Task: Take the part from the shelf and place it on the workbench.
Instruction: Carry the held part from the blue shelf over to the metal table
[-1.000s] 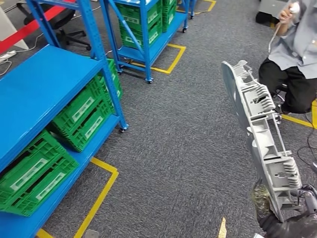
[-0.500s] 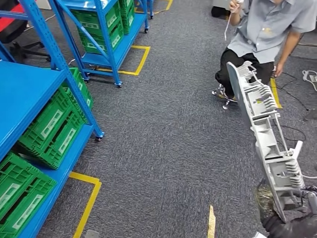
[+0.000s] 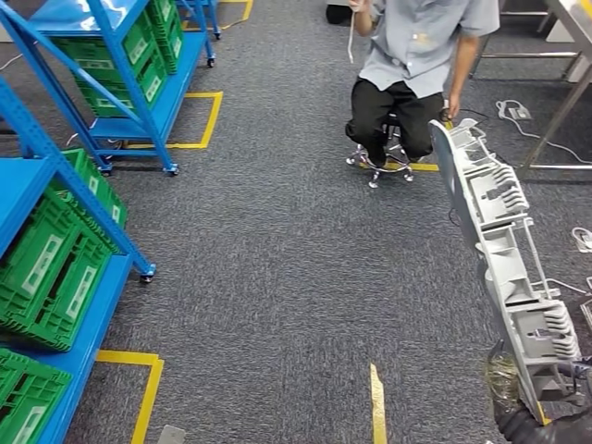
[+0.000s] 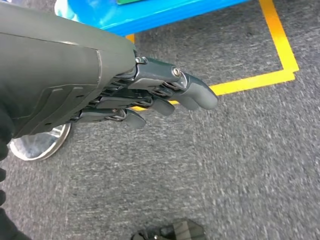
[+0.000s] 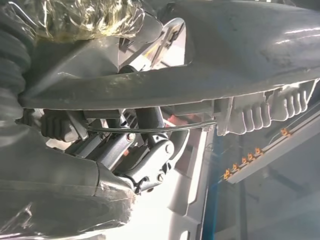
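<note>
Your right hand (image 5: 151, 150) clamps the long grey ribbed plastic part (image 3: 502, 259), held upright above the coarse grey carpet (image 3: 293, 277), beside the seated person (image 3: 412, 65). Your left hand (image 4: 151, 95) hangs empty, fingers straight and slightly apart.

Head view: even, bright overhead illumination; the grey carpet (image 3: 293, 277) reads flat with only soft, short shadows under the blue shelf (image 3: 104, 277) at 9 o'clock. Detail is fairly sharp at centre; slight smear toward the edges, and the grey part (image 3: 502, 250) at 3 o'clock is evenly lit without glare.

Left wrist view: diffuse light, moderate brightness. The left hand (image 4: 151, 95) is in focus; the carpet shows streaky motion blur, strongest toward 4 o'clock.

Right wrist view: harsh contrast. Blown-out white glare at 6 o'clock, sheen along the part's surface at 1 o'clock, the fingers (image 5: 151, 160) in shadow, near surfaces soft.
</note>
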Robot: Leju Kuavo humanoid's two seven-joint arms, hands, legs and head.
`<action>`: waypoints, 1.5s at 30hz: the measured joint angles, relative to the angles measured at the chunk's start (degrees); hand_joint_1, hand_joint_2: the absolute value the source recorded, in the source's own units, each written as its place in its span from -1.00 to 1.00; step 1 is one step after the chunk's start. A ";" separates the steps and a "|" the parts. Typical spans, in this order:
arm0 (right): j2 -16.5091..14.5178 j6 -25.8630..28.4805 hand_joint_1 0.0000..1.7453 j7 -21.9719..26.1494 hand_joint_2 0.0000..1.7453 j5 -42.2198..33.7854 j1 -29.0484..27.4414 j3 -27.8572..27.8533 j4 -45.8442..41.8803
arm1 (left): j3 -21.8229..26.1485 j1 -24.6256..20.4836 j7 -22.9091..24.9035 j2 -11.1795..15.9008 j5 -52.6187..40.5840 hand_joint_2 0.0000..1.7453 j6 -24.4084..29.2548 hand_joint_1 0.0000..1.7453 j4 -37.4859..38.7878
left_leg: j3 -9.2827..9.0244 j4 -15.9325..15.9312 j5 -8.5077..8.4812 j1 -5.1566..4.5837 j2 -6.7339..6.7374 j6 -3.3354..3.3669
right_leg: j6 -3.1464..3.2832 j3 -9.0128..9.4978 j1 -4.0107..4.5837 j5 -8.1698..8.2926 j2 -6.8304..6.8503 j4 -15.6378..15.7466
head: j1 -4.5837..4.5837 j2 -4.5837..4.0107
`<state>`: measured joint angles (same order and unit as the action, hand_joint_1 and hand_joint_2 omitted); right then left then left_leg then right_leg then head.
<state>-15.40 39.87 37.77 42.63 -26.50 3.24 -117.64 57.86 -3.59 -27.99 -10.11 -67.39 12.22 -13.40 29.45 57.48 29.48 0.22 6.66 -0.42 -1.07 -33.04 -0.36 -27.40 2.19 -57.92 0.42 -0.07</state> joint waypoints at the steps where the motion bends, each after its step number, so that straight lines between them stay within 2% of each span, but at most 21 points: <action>1: -0.02 0.00 1.00 0.02 1.00 0.01 -0.09 -0.03 -0.14 | -0.01 -0.08 -0.05 -0.01 -0.03 1.00 -0.02 -1.00 0.00 | 0.24 0.76 0.75 0.16 -0.78 -0.27 | 0.38 -0.01 -0.05 0.11 -0.60 0.11 | -0.06 0.00; 5: -0.18 0.00 1.00 0.04 1.00 0.01 -0.12 -0.02 -0.40 | -0.02 0.15 -0.15 -0.01 -0.04 1.00 -0.02 -1.00 0.01 | 5.82 13.05 7.20 0.37 -5.74 -0.55 | 1.38 0.06 -0.11 0.33 -3.25 0.30 | -0.51 0.00; 7: -0.18 0.00 1.00 0.04 1.00 0.00 -0.19 -0.04 -0.40 | -0.02 0.32 -0.14 -0.01 -0.04 1.00 -0.02 -1.00 0.02 | 7.72 16.12 6.96 0.33 -6.20 -0.29 | 1.44 0.14 0.09 0.35 -4.96 0.28 | -0.52 0.00; 9: -0.18 0.00 1.00 0.04 1.00 0.00 -0.23 -0.07 -0.42 | -0.02 0.31 -0.14 0.03 -0.05 1.00 -0.02 -1.00 0.02 | 5.92 11.19 2.77 0.31 -7.10 0.25 | 1.44 0.36 0.21 0.37 -6.67 0.27 | -0.51 0.00; 10: -0.18 0.00 1.00 0.04 1.00 0.00 -0.22 -0.07 -0.42 | -0.02 0.29 -0.14 0.11 -0.05 1.00 -0.02 -1.00 0.02 | 4.37 7.47 0.70 0.33 -8.72 0.59 | 1.39 0.43 0.23 0.37 -7.43 0.24 | -0.48 0.00; 13: -0.20 0.00 1.00 0.07 1.00 0.00 -0.18 -0.06 -0.44 | -0.02 0.24 -0.15 0.32 -0.08 1.00 -0.02 -1.00 0.02 | 1.82 1.01 -1.11 0.37 -12.19 1.05 | 0.67 -0.24 -0.01 0.59 -9.46 -0.01 | -0.51 0.00; 15: -0.23 0.01 1.00 0.07 1.00 0.00 -0.36 -0.11 -0.48 | -0.03 0.17 -0.15 0.30 -0.11 1.00 -0.01 -1.00 0.02 | 1.64 0.32 -1.16 0.35 -11.03 1.20 | -0.04 -0.97 -0.26 0.83 -10.27 0.01 | -0.57 0.00; 17: -0.25 0.02 1.00 0.08 1.00 0.01 -0.44 -0.20 -0.57 | -0.04 0.15 -0.20 0.29 -0.17 1.00 0.00 -1.00 0.02 | 1.38 -0.41 -1.53 0.47 -9.39 1.61 | -0.48 -2.29 -0.13 -0.38 -7.80 -1.95 | -0.37 0.00; 19: -0.25 0.02 1.00 0.12 1.00 0.01 -0.26 -0.23 -0.64 | -0.03 0.24 -0.26 0.31 -0.22 1.00 -0.01 -1.00 0.02 | 1.23 -0.72 -1.61 0.40 -7.53 1.91 | -0.83 -5.44 -0.06 -3.78 -4.08 -8.34 | -0.18 0.00; 21: -0.25 0.02 1.00 0.14 1.00 0.02 -0.19 -0.26 -0.64 | -0.02 0.33 -0.27 0.32 -0.22 1.00 -0.04 -1.00 0.02 | 1.19 -0.71 -1.48 0.26 -5.63 1.99 | -1.29 -8.65 -0.26 -6.40 -2.80 -15.02 | -0.13 0.00; 22: -0.25 0.02 1.00 0.13 1.00 0.02 -0.24 -0.30 -0.64 | -0.02 0.31 -0.27 0.31 -0.22 1.00 -0.06 -1.00 0.02 | 1.15 -0.70 -1.41 0.25 -4.76 1.96 | -1.48 -9.05 -0.36 -6.29 -2.57 -15.94 | -0.10 0.00; 25: -0.25 0.02 1.00 0.11 1.00 0.02 -0.27 -0.45 -0.69 | -0.02 0.21 -0.27 0.22 -0.22 1.00 -0.12 -1.00 0.02 | 0.67 -0.69 -0.99 0.22 -2.58 1.45 | -1.65 -3.81 -0.44 -1.70 -0.35 -6.63 | -0.08 0.00; 27: -0.25 0.02 1.00 0.10 1.00 0.02 -0.20 -0.47 -0.79 | -0.02 0.20 -0.27 0.22 -0.22 1.00 -0.13 -1.00 0.02 | 0.29 -0.54 -0.58 -0.05 -1.48 0.84 | -1.08 -0.24 -0.22 0.02 1.30 -0.61 | -0.16 0.00; 30: -0.25 0.02 1.00 0.09 1.00 0.02 -0.26 -0.49 -0.90 | -0.03 -0.07 -0.28 0.21 -0.22 1.00 -0.13 -1.00 0.02 | -0.09 -0.45 -0.23 -0.13 -0.19 0.10 | 0.04 0.21 0.04 0.12 0.15 0.19 | -0.23 0.00; 33: -0.25 0.02 1.00 0.07 1.00 0.09 -0.20 -0.44 -0.99 | -0.03 -0.34 -0.28 0.16 -0.22 1.00 -0.13 -1.00 0.02 | 1.25 3.36 2.74 0.28 -3.29 -0.65 | 1.03 0.24 -0.18 0.38 -1.51 0.42 | -0.45 0.00; 35: -0.26 0.02 1.00 0.03 1.00 0.16 -0.02 -0.39 -1.02 | -0.02 -0.17 -0.24 0.18 -0.26 1.00 -0.14 -1.00 0.03 | 4.73 10.92 6.47 0.33 -5.67 -0.69 | 1.45 0.21 -0.10 0.43 -2.77 0.41 | -0.59 0.00; 37: -0.27 0.02 1.00 -0.01 1.00 0.19 0.00 -0.41 -1.02 | -0.02 0.12 -0.08 0.17 -0.37 1.00 -0.14 -1.00 0.04 | 7.50 16.04 7.51 0.32 -6.14 -0.50 | 1.58 0.25 0.08 0.45 -4.39 0.37 | -0.60 0.00; 39: -0.27 0.02 1.00 -0.01 1.00 0.16 -0.16 -0.46 -1.09 | -0.03 0.24 0.07 0.16 -0.56 1.00 -0.12 -1.00 0.04 | 6.67 13.05 4.11 0.31 -6.63 -0.03 | 1.58 0.36 0.20 0.46 -6.08 0.30 | -0.59 0.00; 41: -0.28 0.02 1.00 0.01 1.00 -0.02 -0.44 -0.51 -1.27 | -0.04 0.25 0.08 0.21 -0.74 1.00 -0.07 -1.00 0.04 | 3.71 5.60 -0.14 0.36 -9.40 0.61 | 1.46 0.36 0.23 0.48 -7.56 0.19 | -0.57 0.00; 43: -0.27 0.02 1.00 -0.01 1.00 -0.21 -0.58 -0.58 -1.40 | -0.04 0.24 0.10 0.29 -0.86 1.00 -0.02 -1.00 0.05 | 1.97 1.13 -1.42 0.37 -11.83 0.91 | 0.97 -0.12 0.06 0.64 -8.93 0.05 | -0.58 0.00; 45: -0.27 0.03 1.00 -0.05 1.00 -0.24 -0.55 -0.70 -1.40 | -0.04 0.17 0.12 0.28 -0.90 1.00 -0.02 -1.00 0.06 | 1.71 0.27 -1.27 0.29 -11.30 1.05 | 0.15 -0.87 -0.21 0.99 -10.26 0.20 | -0.64 0.00</action>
<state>-15.67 39.89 37.71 42.39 -27.06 2.54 -119.05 57.81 -3.43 -27.87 -9.83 -68.28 12.20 -13.34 31.16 57.74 28.21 0.51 -4.64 0.62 -0.92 -33.90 -0.56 -26.41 -8.07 -57.72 -0.22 -0.07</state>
